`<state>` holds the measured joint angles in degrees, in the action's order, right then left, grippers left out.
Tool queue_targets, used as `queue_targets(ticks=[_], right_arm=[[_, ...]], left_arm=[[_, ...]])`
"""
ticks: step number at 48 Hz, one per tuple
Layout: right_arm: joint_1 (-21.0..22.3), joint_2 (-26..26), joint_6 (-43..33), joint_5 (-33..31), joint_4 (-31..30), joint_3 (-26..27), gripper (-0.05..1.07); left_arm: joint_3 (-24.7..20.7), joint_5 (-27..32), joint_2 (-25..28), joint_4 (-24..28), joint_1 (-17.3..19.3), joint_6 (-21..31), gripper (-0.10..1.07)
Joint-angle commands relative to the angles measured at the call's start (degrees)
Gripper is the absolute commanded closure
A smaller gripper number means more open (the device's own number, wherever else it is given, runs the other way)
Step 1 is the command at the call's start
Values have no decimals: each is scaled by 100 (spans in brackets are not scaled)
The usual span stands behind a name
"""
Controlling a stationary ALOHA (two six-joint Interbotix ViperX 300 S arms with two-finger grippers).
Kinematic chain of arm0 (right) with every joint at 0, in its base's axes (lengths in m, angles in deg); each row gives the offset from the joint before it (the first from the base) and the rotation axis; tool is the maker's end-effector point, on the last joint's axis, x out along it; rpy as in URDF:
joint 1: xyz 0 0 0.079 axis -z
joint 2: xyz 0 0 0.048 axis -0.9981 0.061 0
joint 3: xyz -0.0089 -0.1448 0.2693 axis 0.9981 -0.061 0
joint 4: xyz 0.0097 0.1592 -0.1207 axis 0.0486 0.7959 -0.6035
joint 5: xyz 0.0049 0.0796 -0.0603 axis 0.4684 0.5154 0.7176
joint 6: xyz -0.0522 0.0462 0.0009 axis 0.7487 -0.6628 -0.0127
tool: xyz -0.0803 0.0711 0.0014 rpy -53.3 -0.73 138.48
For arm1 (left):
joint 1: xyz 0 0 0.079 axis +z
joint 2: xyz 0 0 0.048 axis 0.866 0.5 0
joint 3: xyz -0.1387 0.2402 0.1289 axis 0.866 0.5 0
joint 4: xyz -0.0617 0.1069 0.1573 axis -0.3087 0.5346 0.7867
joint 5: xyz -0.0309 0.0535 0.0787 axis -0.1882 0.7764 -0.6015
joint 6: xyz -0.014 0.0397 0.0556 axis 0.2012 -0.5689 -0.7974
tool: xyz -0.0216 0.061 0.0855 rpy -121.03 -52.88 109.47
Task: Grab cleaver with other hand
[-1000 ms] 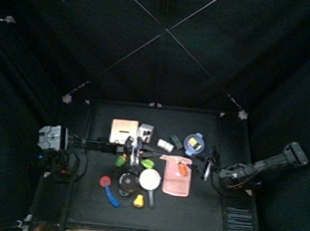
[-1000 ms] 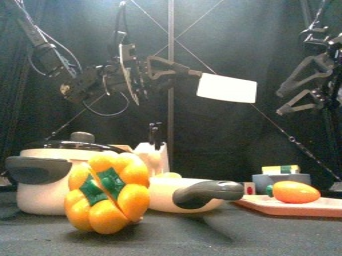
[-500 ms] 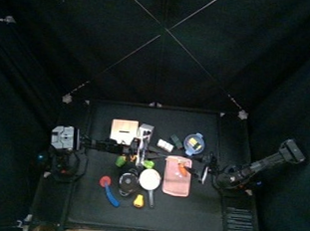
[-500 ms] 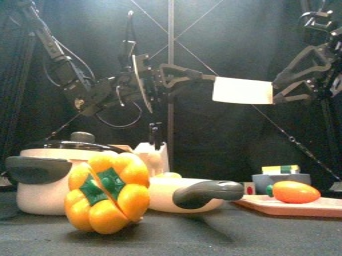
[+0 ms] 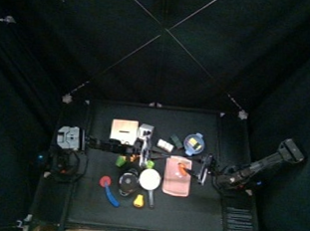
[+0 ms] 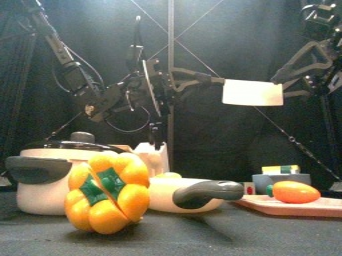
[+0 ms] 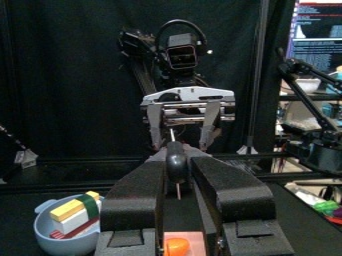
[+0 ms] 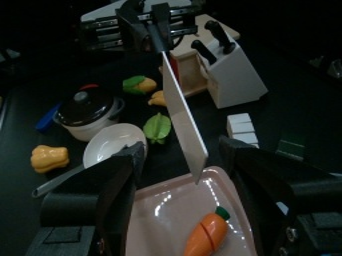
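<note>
Carried rightward since the earlier front frames, the white-bladed cleaver with a dark handle (image 6: 251,93) now hangs high above the tabletop (image 6: 201,235), closer to the right arm. It is well clear of everything below.

The left gripper (image 7: 178,160) has its fingers clenched on the cleaver's handle, as the left wrist view shows them pressed around the dark grip. In the right wrist view the blade (image 8: 183,120) stands edge-on between the right gripper's (image 8: 187,165) spread fingers, which are released and hold nothing. Whether the blade touches either finger cannot be told.

Below the exchange lie a pink cutting board (image 8: 181,215) with an orange carrot (image 8: 206,233) on it, a white pan (image 8: 110,147), a lidded grey pot (image 8: 88,108) and a pale knife block (image 8: 230,72). Nearest the front camera sits a yellow-and-orange toy pepper (image 6: 106,191).

The handover looks about to happen, and the main risk is timing. If the left fingers let go before the right ones have closed firmly, the cleaver would drop onto the cutting board or pan. The thin, flat blade is a further hazard: closing on it off-centre, or with the blade tilted between the fingers, could let it pivot or slide out once the left side releases. Closing too near the left fingers might also bring the two grippers into contact.
</note>
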<state>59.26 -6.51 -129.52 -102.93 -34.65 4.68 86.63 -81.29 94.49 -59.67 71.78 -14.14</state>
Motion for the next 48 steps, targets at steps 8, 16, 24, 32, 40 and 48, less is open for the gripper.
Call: queue_targets(ticks=[8, 16, 24, 32, 40, 48], right_arm=[[-26, -88, -9, -70, -149, -9, 9], [-26, -88, -9, -70, -229, 0, 12], [-26, -88, -9, -70, -211, 0, 22], [0, -88, -9, -88, -132, -9, 34], [9, -88, 9, -202, -79, -9, 44], [9, -88, 9, -229, -26, -35, 54]], left_arm=[[-35, -396, 9, -26, 18, 18, 42], [-62, -527, 132, -62, 18, 44, 42], [-53, -624, 158, -88, 18, 44, 42], [-88, -624, 158, -88, 18, 44, 42], [-88, -624, 211, -105, 0, 44, 42], [-97, -624, 246, -167, -18, 44, 42]])
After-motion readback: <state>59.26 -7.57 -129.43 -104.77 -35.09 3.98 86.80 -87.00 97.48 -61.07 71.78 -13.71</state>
